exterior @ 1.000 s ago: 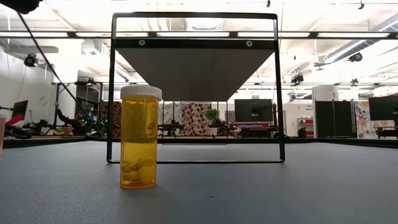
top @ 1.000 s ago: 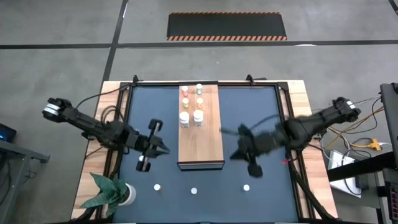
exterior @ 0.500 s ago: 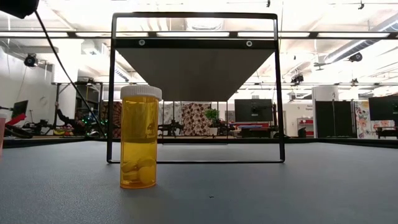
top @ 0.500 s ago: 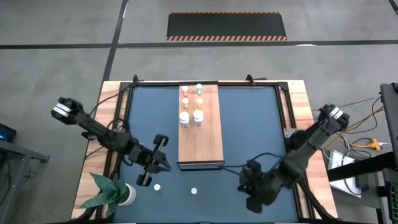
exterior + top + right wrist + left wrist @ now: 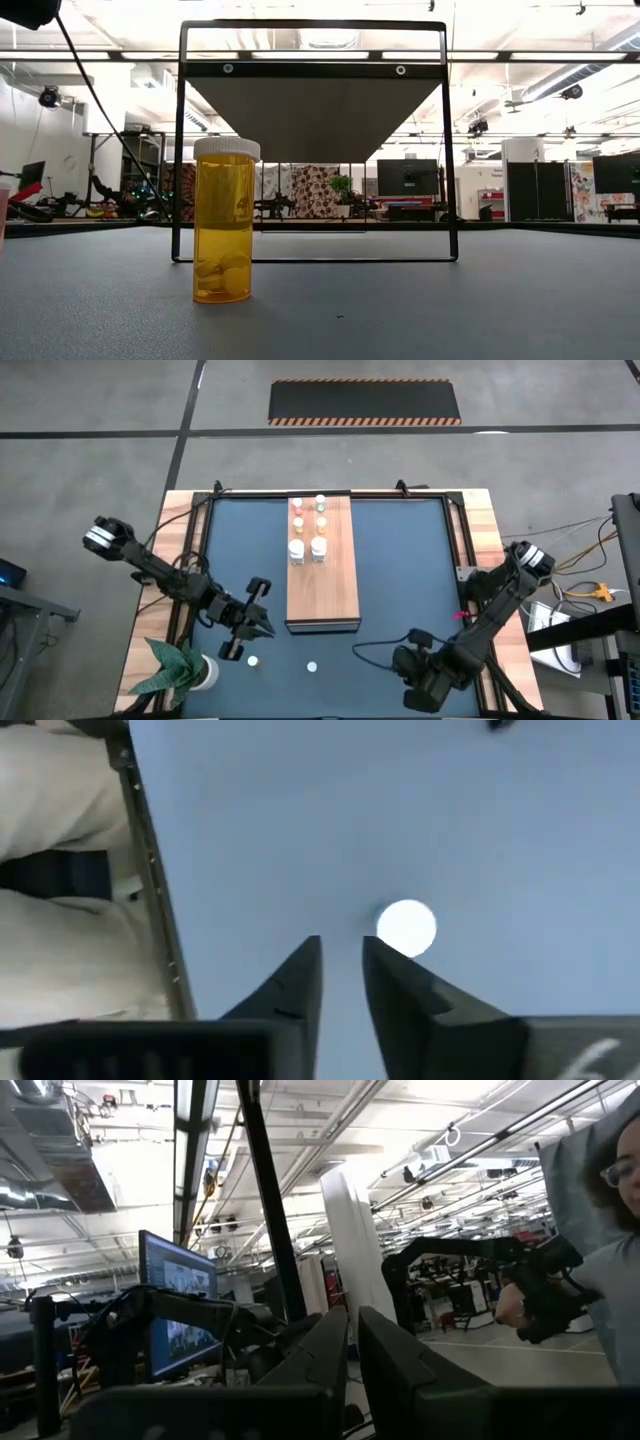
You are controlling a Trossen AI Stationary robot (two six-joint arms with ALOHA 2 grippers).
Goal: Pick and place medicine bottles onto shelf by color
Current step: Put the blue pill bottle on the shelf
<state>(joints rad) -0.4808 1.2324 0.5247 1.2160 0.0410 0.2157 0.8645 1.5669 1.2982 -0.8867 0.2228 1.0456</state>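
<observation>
The shelf (image 5: 322, 575), a long wooden board, lies mid-table with several medicine bottles (image 5: 308, 528) standing at its far end. Two white-capped bottles (image 5: 253, 659) (image 5: 312, 667) stand on the dark mat near the front edge. The low view shows an orange bottle (image 5: 224, 220) with a white cap, upright on the mat. My right gripper (image 5: 405, 665) points down at the near right, slightly open; a third white cap (image 5: 407, 927) shows just past its fingertips (image 5: 341, 942). My left gripper (image 5: 270, 626) hangs shut and empty left of the shelf's near end (image 5: 353, 1315).
A potted green plant (image 5: 180, 670) stands at the near left corner. A black metal frame (image 5: 315, 140) spans the mat in the low view. The wooden table rim (image 5: 480, 540) borders the mat. A person (image 5: 600, 1230) shows in the room beyond.
My right gripper has swung from beside the shelf's right side toward the table's near edge and down, tipping to point at the mat above the near-right bottle. My left gripper shifted a little toward the near edge, then kept still. No bottle has moved.
</observation>
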